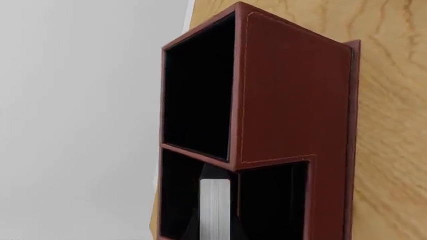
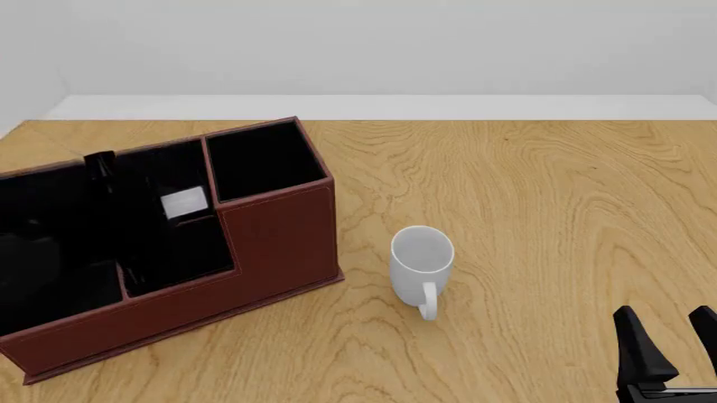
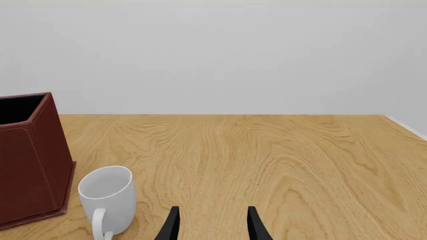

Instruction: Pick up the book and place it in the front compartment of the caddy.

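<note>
The book [image 1: 215, 207] is seen pinched by the left gripper [image 1: 215, 220] inside the caddy [image 1: 293, 115] from the front and the left wrist; the right gripper [image 2: 672, 340] is held spread.

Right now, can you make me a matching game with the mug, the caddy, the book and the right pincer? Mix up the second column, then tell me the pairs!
Things:
1. mug
2. caddy
3. book
4. right pincer

Colour, place or state:
A. reddish-brown outside, black inside
B. open, holding nothing
C. white, standing upright on the table
D. down inside the big box, white page edges showing

Pairs: 1-C, 2-A, 3-D, 4-B
</note>
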`<state>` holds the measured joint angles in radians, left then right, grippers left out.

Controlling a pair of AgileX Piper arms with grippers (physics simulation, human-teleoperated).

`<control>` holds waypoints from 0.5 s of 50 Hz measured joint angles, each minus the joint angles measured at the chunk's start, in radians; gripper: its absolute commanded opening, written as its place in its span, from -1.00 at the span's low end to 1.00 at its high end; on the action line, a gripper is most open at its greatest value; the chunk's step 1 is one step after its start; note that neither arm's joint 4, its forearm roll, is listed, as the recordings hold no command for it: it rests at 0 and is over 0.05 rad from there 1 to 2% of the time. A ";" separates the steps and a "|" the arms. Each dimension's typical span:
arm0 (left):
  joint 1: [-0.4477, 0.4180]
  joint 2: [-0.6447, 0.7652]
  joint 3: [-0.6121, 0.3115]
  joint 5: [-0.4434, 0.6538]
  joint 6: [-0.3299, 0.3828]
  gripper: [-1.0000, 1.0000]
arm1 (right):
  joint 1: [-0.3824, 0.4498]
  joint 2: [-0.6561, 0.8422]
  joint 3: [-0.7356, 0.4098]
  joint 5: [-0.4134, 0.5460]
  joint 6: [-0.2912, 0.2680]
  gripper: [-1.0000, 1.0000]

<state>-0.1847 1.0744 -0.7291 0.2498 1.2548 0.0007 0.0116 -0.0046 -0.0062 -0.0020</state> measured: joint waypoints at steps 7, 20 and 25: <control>0.010 0.028 0.002 -0.032 0.009 -1.00 | 0.000 0.000 0.000 0.000 0.000 1.00; 0.016 0.072 0.007 -0.085 0.015 -1.00 | 0.000 0.000 0.000 0.000 0.000 1.00; 0.019 0.087 0.012 -0.111 0.023 -1.00 | 0.000 0.000 0.000 0.000 0.000 1.00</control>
<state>-0.1656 1.1615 -0.7175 0.1386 1.2778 0.0007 0.0115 -0.0046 -0.0062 -0.0020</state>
